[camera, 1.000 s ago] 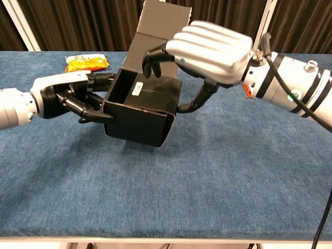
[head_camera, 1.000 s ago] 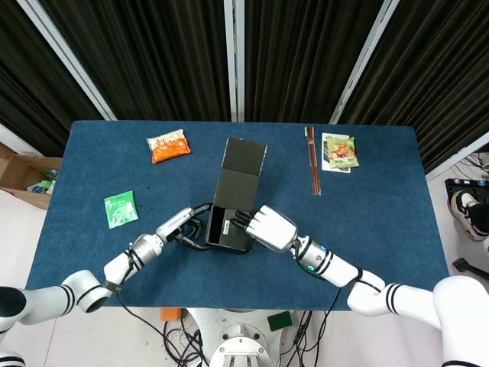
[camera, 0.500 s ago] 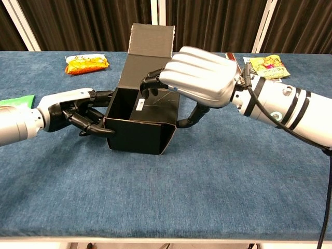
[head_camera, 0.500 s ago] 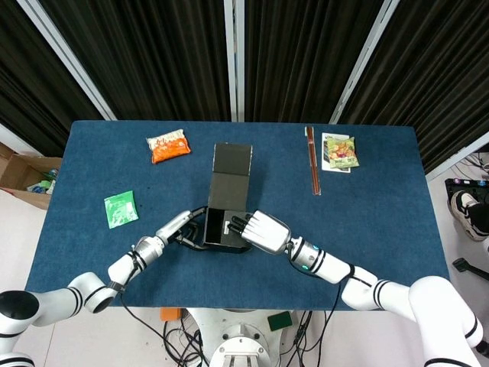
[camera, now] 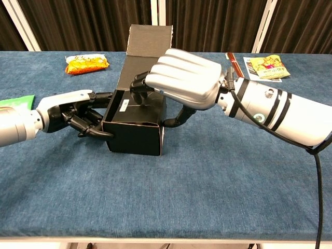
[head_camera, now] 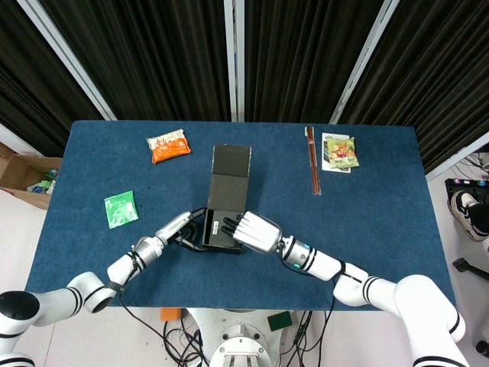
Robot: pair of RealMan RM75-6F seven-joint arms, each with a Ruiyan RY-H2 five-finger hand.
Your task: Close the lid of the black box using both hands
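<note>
The black box stands near the table's front middle. Its lid is open, leaning back away from me. My left hand clasps the box's left wall with curled dark fingers. My right hand reaches over the right side. Its fingers dip over the rim into the opening, and its thumb presses the outside of the right wall. A white label shows inside the box.
An orange snack bag lies at the far left. A green packet is at the left. Chopsticks and a colourful packet lie at the far right. A cardboard carton sits on the floor at the left.
The box has turned square to the table and shifted slightly left. My right hand slid left with it, further over the opening. The left hand stayed on the left wall.
</note>
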